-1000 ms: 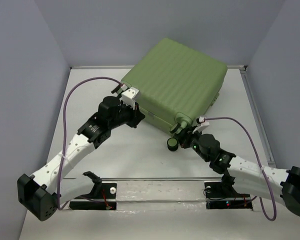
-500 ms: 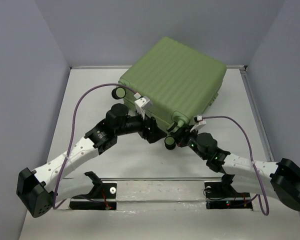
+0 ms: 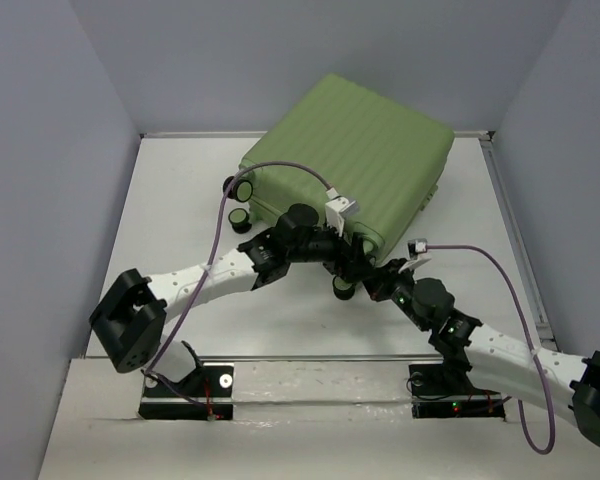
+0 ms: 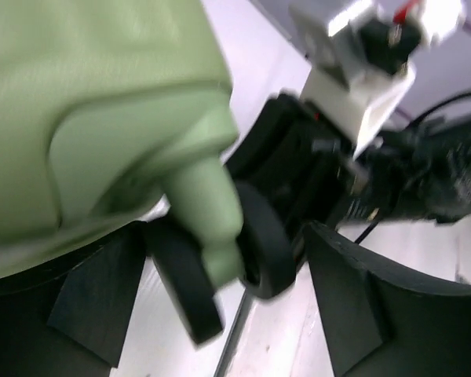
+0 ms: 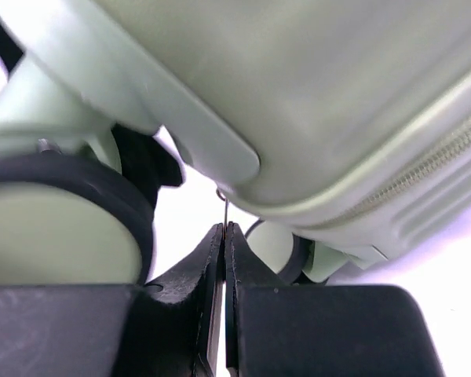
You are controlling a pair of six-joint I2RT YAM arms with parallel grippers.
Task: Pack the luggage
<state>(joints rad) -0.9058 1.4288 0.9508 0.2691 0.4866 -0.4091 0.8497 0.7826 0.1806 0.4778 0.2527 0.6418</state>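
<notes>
The luggage [image 3: 360, 160] is a light olive-green ribbed hard-shell suitcase lying closed on the table. My left gripper [image 3: 352, 262] is at its near corner. In the left wrist view the left gripper [image 4: 224, 259] is open, with a black caster wheel [image 4: 261, 239] and its green bracket between the fingers [image 4: 102, 298]. My right gripper [image 3: 380, 282] is just below the same corner. In the right wrist view the right gripper [image 5: 224, 228] is shut on a thin metal zipper pull [image 5: 224, 208] hanging under the luggage [image 5: 314, 94]. A wheel [image 5: 55, 228] sits to its left.
Two more black-and-green wheels [image 3: 242, 188] show at the suitcase's left corner. Grey walls enclose the white table [image 3: 170, 210] on the left, back and right. Purple cables loop over both arms. The arm bases stand on a rail [image 3: 320, 385] at the near edge.
My left arm swung right from the suitcase's left corner to its near corner, and its gripper opened. The right gripper stayed shut by the near corner, its arm shifting slightly.
</notes>
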